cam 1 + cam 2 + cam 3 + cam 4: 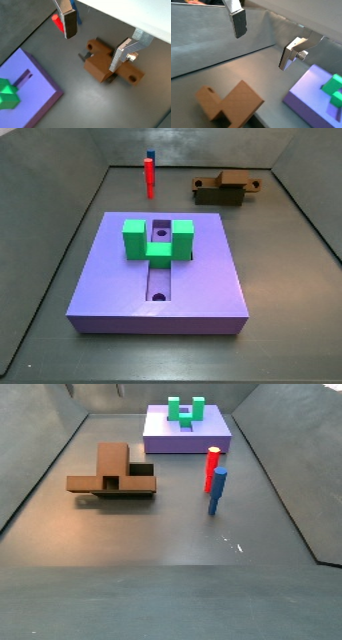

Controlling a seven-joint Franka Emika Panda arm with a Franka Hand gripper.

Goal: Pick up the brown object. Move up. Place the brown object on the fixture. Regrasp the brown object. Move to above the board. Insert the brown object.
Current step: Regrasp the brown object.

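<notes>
Going left to right in a side view: a red post (148, 176) stands at the far end of the floor with a blue post (150, 153) peeking out behind it. The board (114, 278) fills the middle, with the green block (158, 238) sitting over its slot. Off at the far right is the brown pair.

The gripper (92, 52) doesn't show in either side view. Both wrist views have it hanging in the air above the brown stuff, jaws spread wide and nothing between the pads. So it's empty.

The brown object (135, 75) lies across the fixture (99, 67), touching it, with the holed end sticking out past one side. I can't tell exactly how it sits in the step. Looks to me like the placing is done and the regrasp is next.

Stuff that could bite from here:
- One finger (123, 52) lines up over the bar and the other finger (67, 22) is well off to the side. If it comes down like that, a plate could land on the bar or the fixture instead of straddling it.
- Closing too low could pinch the fixture along with the bar and drag both.
- An off-centre or skewed grab leaves the bar tilted. Then it would jam at the slot or bump the green block.
- A nudge before the pads close could slide the bar off the step.
</notes>
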